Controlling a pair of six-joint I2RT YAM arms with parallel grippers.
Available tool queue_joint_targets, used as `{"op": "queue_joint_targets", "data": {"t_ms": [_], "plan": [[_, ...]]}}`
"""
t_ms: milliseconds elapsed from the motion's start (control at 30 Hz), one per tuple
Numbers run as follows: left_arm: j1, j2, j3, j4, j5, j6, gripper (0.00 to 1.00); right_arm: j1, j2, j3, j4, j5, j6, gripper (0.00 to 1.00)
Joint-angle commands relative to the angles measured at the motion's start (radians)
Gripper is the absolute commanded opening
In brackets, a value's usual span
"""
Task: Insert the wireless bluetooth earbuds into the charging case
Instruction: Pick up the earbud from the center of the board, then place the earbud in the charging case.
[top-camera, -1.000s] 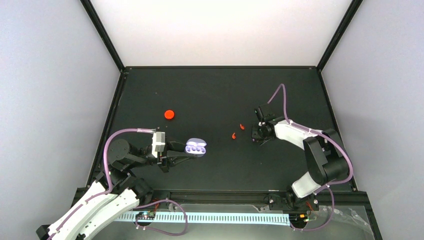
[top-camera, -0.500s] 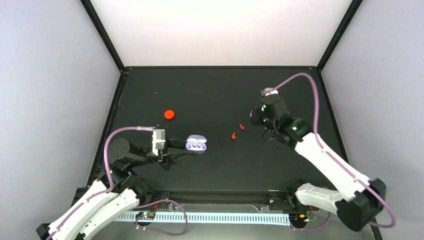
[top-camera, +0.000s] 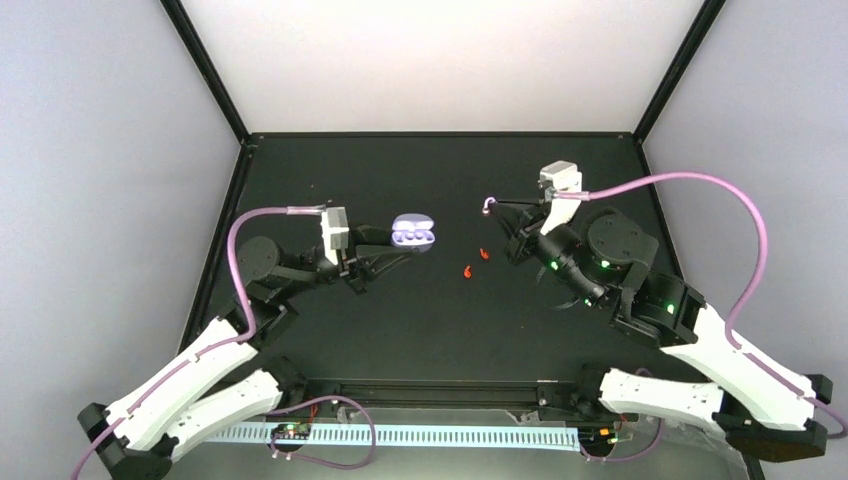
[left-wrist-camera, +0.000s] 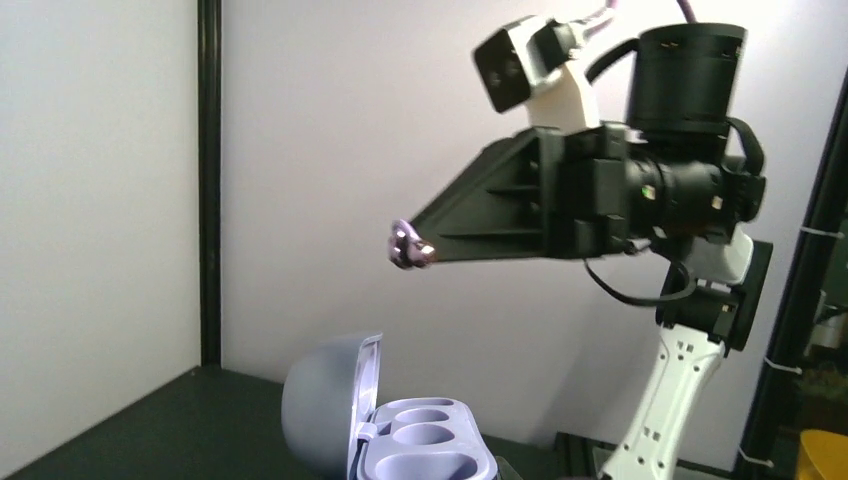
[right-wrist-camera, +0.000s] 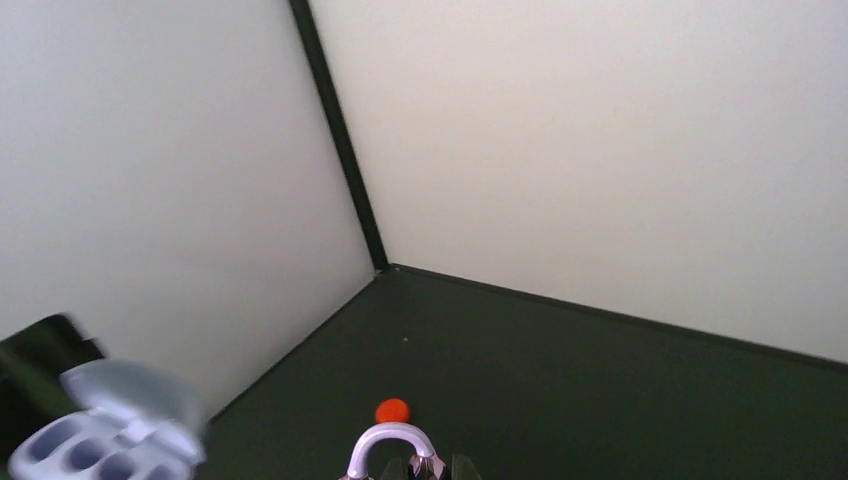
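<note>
While the left tool (top-camera: 397, 249) holds the case (top-camera: 413, 232), the right tool (top-camera: 494, 206) pinches a purple earbud (left-wrist-camera: 408, 246) at its tips: likely light, slippery, best gripped mid-body.

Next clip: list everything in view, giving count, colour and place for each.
charging case: one, pale purple, lid open, held in the left pincer
purple earbud: one, purple, pinched at the right pincer's tips, in the air
red earbuds: two, red-orange, on the table between the arms
round red object: one, red-orange, on the table, seen from the right wrist
table: one, black
left pincer: black, shut on the charging case
right pincer: black, shut on the purple earbud
</note>
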Motion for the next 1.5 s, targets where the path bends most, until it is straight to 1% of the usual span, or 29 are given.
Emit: {"op": "queue_joint_targets", "data": {"t_ms": [0, 167, 233, 467, 733, 867, 1100, 1267, 1367, 1467], "plan": [[-0.01, 0.057, 0.077, 0.138, -0.028, 0.033, 0.02, 0.139, 0.002, 0.039, 0.118, 0.122, -0.146, 0.05], [-0.015, 0.079, 0.094, 0.157, -0.079, 0.103, 0.01, 0.366, 0.105, 0.116, 0.258, 0.321, -0.289, 0.05], [-0.016, 0.07, 0.091, 0.154, -0.12, 0.128, 0.02, 0.39, 0.149, 0.156, 0.275, 0.356, -0.282, 0.05], [-0.016, 0.005, 0.053, 0.149, -0.212, 0.178, 0.02, 0.391, 0.255, 0.229, 0.277, 0.368, -0.191, 0.05], [-0.017, -0.034, 0.02, 0.15, -0.243, 0.192, 0.02, 0.391, 0.28, 0.224, 0.297, 0.371, -0.155, 0.05], [-0.017, -0.041, 0.01, 0.149, -0.23, 0.205, 0.02, 0.392, 0.287, 0.227, 0.29, 0.354, -0.152, 0.05], [-0.017, -0.06, -0.01, 0.142, -0.193, 0.238, 0.02, 0.391, 0.282, 0.2, 0.314, 0.198, -0.168, 0.05], [-0.017, -0.075, -0.033, 0.162, -0.136, 0.277, 0.02, 0.391, 0.272, 0.175, 0.323, 0.175, -0.174, 0.06], [-0.017, -0.077, -0.063, 0.221, -0.056, 0.332, 0.01, 0.392, 0.261, 0.163, 0.317, 0.168, -0.18, 0.05], [-0.018, -0.079, -0.082, 0.245, -0.053, 0.34, 0.02, 0.391, 0.239, 0.136, 0.316, 0.176, -0.175, 0.05]]}}
